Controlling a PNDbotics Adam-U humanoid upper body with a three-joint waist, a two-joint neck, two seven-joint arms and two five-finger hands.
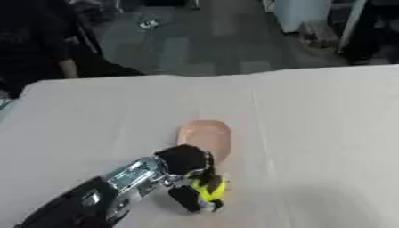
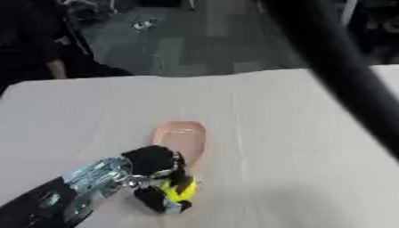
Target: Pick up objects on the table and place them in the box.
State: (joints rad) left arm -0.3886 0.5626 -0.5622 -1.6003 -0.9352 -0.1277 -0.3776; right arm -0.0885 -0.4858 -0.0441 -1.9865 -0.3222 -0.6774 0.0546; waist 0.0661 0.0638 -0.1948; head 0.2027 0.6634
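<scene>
One left hand (image 1: 191,180) pinches a yellow item (image 1: 210,189) near the peach dish (image 1: 206,138) — pickup under way; next, lift and find the box — unseen.

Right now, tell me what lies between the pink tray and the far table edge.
Nothing: in the left eye view only bare white table runs from the pink tray to the far edge.

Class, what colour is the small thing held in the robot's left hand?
Yellow, gripped by the left hand; clearest in the left eye view.
</scene>
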